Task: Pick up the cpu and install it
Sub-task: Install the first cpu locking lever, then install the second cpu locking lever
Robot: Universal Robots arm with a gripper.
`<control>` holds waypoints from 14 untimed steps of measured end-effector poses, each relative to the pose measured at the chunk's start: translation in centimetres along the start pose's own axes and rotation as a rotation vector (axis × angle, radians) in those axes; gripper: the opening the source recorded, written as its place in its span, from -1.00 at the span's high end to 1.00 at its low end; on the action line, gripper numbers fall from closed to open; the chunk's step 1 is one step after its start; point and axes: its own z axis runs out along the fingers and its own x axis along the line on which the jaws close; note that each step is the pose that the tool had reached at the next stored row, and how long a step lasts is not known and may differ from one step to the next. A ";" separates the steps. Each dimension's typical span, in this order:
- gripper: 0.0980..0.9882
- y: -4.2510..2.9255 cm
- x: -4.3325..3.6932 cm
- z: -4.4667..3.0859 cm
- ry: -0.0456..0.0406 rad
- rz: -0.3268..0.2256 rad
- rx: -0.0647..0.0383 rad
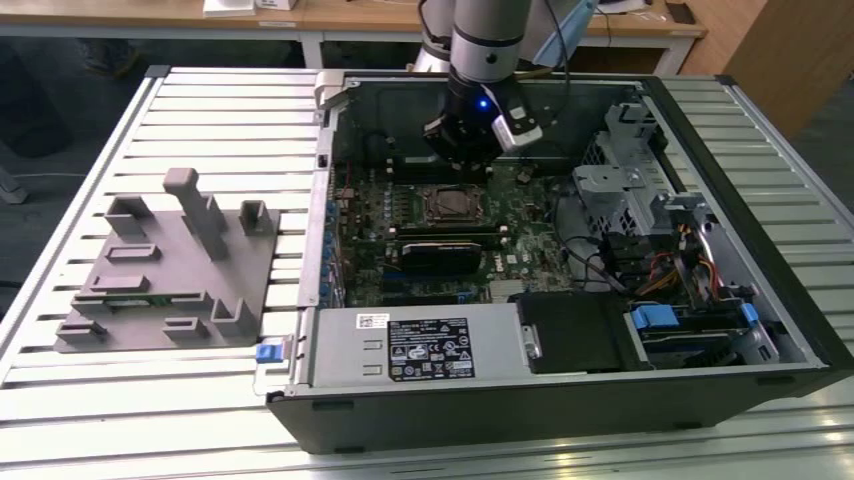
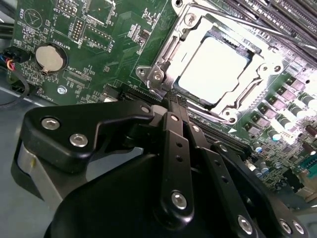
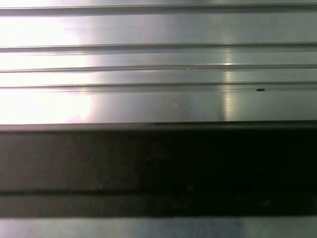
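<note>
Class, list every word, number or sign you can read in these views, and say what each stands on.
White label on the power supply: print too small to read.
Lettering on the motherboard beside the coin battery: too small to read reliably.
Top of the cpu: glare, no marks legible.

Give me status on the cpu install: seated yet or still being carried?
Looks seated: in the second wrist view the cpu lies flat inside the socket frame on the motherboard. In hand: nothing that I can see; the gripper hangs over the board just beyond the socket in the exterior view. Left: the frame seems not clamped over the chip, though I can't be sure.
</note>
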 end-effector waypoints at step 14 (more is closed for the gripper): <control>0.98 -0.72 -0.07 -0.01 0.0000 0.000 0.000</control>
